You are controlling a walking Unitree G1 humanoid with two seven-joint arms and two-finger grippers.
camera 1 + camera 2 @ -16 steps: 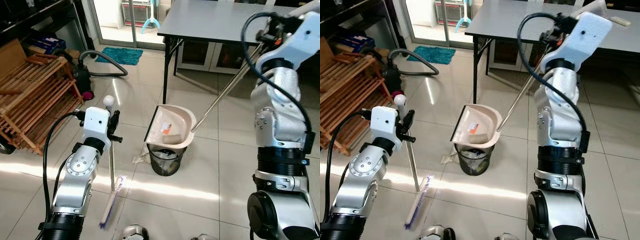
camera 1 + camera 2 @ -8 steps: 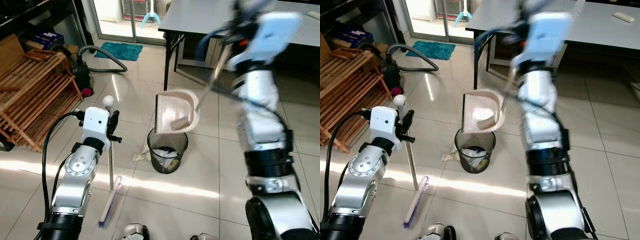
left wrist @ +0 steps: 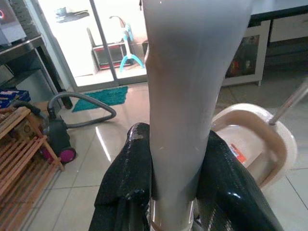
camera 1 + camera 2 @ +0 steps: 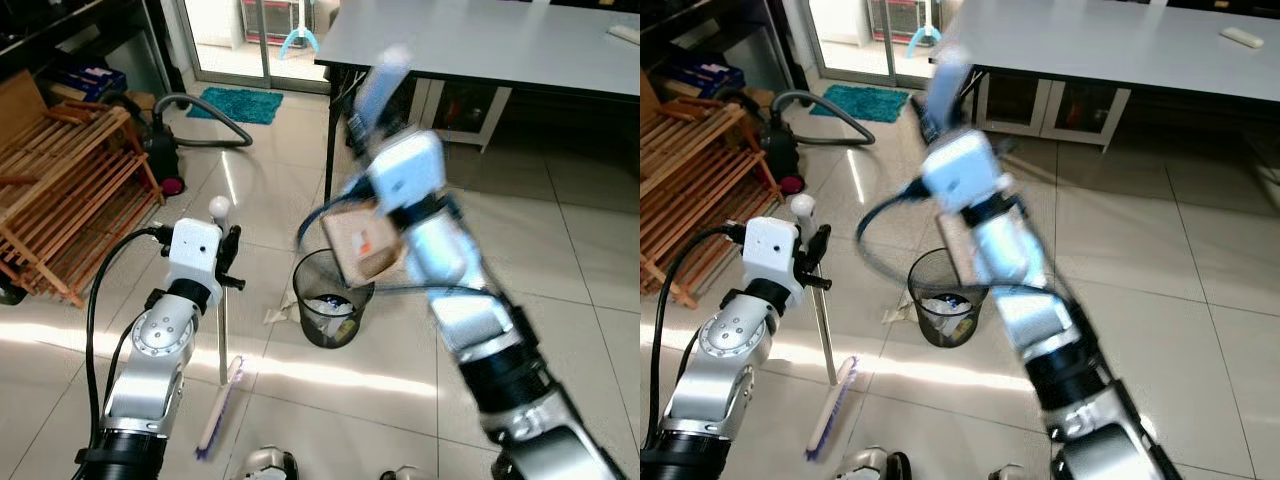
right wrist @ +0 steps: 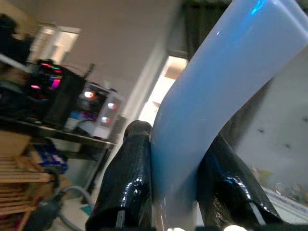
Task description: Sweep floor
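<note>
Leftmost, a slatted wooden rack (image 4: pixel 70 190) stands on the tiled floor (image 4: pixel 590 250), with a dark vacuum cleaner (image 4: pixel 165 150) and its curled hose just behind it near a teal mat (image 4: pixel 237 104). Next comes the robot's left arm, whose left gripper (image 3: pixel 175 192) is clamped around the pale handle of a broom (image 4: pixel 221 330); the two black fingers (image 3: pixel 127 178) press against either side of the pole in the left wrist view. The broom stands nearly upright, its brush head with purple bristles resting on the tiles close to the robot's feet. Beside it, toward the middle, a black mesh wastebasket (image 4: pixel 331 300) sits on the floor with crumpled paper inside. Directly above the basket, a beige dustpan (image 4: pixel 362 248) is tipped steeply, an orange scrap visible on it, all blurred by motion. The right gripper (image 5: pixel 173 192) has its fingers closed on the dustpan's long pale handle, and the right arm reaches across above the basket. Behind stands a grey table (image 4: pixel 480 45).
</note>
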